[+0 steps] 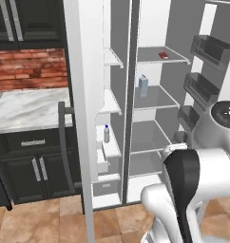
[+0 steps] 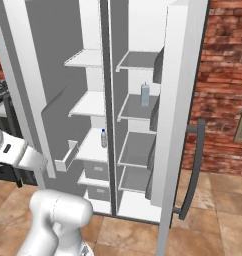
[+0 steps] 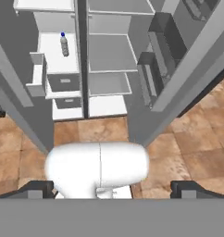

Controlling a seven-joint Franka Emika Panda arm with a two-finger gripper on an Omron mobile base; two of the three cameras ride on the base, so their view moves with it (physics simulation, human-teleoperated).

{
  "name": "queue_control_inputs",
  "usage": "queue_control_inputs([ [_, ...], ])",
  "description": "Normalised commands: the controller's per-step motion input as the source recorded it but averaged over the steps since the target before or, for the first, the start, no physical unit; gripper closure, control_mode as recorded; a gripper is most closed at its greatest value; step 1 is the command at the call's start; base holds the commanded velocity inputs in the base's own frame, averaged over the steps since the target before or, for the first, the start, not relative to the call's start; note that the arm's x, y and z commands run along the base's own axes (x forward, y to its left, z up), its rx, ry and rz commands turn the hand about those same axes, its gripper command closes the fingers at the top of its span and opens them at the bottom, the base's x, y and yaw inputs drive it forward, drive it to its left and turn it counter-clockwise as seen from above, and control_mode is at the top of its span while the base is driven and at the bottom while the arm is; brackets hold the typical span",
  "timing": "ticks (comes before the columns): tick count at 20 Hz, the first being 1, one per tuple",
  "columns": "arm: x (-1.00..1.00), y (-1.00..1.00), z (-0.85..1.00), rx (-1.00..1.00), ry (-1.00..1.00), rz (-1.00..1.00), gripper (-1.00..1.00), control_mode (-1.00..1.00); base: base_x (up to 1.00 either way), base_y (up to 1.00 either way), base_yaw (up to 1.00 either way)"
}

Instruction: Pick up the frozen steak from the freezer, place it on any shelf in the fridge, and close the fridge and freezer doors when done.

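Both doors stand open. The frozen steak (image 1: 163,55) is a small dark-red slab lying flat on the top grey shelf (image 1: 157,60) of the fridge (image 1: 155,114), upper centre-right of the left base view, near the shelf's back right. One shelf down, centre of that frame, stands a pale-blue carton (image 1: 143,86), upright; in the right base view it is at upper centre (image 2: 145,95). The freezer (image 1: 110,118) sits left of the dark centre divider, with white shelves. A clear blue-capped bottle (image 1: 106,133) stands upright on a lower freezer shelf, seen top left in the hand view (image 3: 64,44).

The gripper (image 3: 112,190) is at the bottom of the hand view, well back from the appliance over the brown tile floor (image 3: 188,152). Jaws are spread wide apart, fingertips (image 3: 37,189) near opposite bottom corners, nothing between them.

The plain fridge door (image 2: 180,120) with dark bar handle (image 2: 190,170) fills the right of the right base view; dark inner bins (image 1: 209,50) are at upper right of the left base view.
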Motion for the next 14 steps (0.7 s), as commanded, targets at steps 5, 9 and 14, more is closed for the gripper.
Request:
queue_control_inputs([
  [5,0.00,1.00,-0.02,-0.04,-0.35,-0.01,-1.00,-1.00,0.00,0.00,0.00],
  [9,0.05,1.00,-0.03,0.00,-0.40,-0.06,-1.00,-1.00,0.00,0.00,0.00],
  [14,0.27,1.00,-0.13,0.00,-0.39,-0.01,-1.00,-1.00,0.00,0.00,0.00],
])
